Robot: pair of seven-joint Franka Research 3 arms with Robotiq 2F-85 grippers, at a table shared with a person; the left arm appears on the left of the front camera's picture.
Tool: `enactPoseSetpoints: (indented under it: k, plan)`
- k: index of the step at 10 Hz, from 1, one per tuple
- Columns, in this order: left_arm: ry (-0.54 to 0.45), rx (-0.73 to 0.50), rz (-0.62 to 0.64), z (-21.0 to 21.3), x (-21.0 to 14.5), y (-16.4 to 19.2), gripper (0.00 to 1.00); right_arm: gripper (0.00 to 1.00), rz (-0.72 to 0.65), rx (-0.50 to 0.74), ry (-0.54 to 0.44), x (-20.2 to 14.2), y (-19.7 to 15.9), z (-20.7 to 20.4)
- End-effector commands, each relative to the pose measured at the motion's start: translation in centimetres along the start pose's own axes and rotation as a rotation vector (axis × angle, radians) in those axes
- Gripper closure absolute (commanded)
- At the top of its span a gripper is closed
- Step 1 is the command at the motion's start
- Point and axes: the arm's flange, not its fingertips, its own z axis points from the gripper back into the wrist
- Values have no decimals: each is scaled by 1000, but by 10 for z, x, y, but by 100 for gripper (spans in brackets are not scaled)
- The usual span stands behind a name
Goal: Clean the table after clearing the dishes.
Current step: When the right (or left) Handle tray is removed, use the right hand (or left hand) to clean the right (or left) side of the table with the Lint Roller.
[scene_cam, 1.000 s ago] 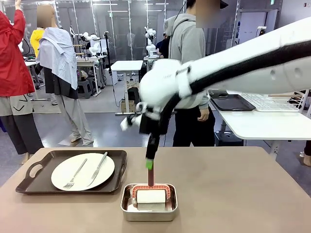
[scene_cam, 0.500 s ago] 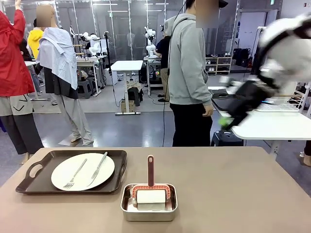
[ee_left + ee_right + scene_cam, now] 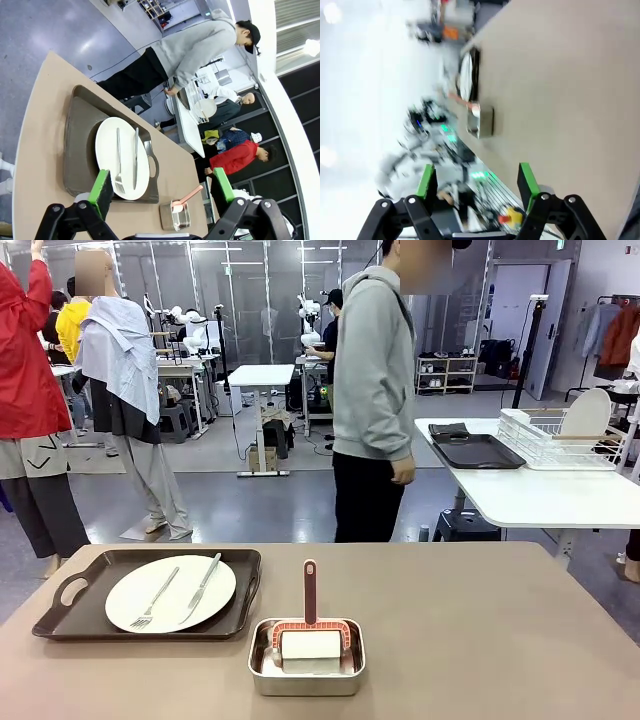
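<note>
The taupe table (image 3: 480, 640) carries a dark brown handled tray (image 3: 245, 570) at its left. In the tray lies a white plate (image 3: 180, 595) with a fork (image 3: 155, 602) and a knife (image 3: 203, 587) on it. In the left wrist view my left gripper (image 3: 162, 189) hangs open and empty off to the side of this tray (image 3: 80, 130) and plate (image 3: 107, 145). My right gripper (image 3: 476, 180) is also open and empty, well off the table (image 3: 560, 75). The plate (image 3: 465, 75) looks blurred and far away there.
A small steel pan (image 3: 305, 685) holding a red-handled white roller (image 3: 311, 645) sits near the front middle. A person in a grey hoodie (image 3: 375, 370) stands behind the far edge. A white table (image 3: 540, 500) at right holds a dark tray (image 3: 475, 450) and a dish rack (image 3: 540, 440) with a plate.
My right arm, which hung over the roller's handle, has swung away to the right and left the front view. The roller, pan and tray have not moved.
</note>
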Motion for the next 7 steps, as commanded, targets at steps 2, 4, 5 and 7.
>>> enactPoseSetpoints:
  k: [2, 4, 5, 7]
  plan:
    - [-10, -17, -1, 3, 2, 0, 0, 19, 0, 0, 0, 0, 0, 0]
    - [-10, -17, -1, 3, 2, 0, 0, 19, 0, 0, 0, 0, 0, 0]
    - [-10, -17, -1, 3, 2, 0, 0, 19, 0, 0, 0, 0, 0, 0]
    - [-10, -17, -1, 3, 2, 0, 0, 19, 0, 0, 0, 0, 0, 0]
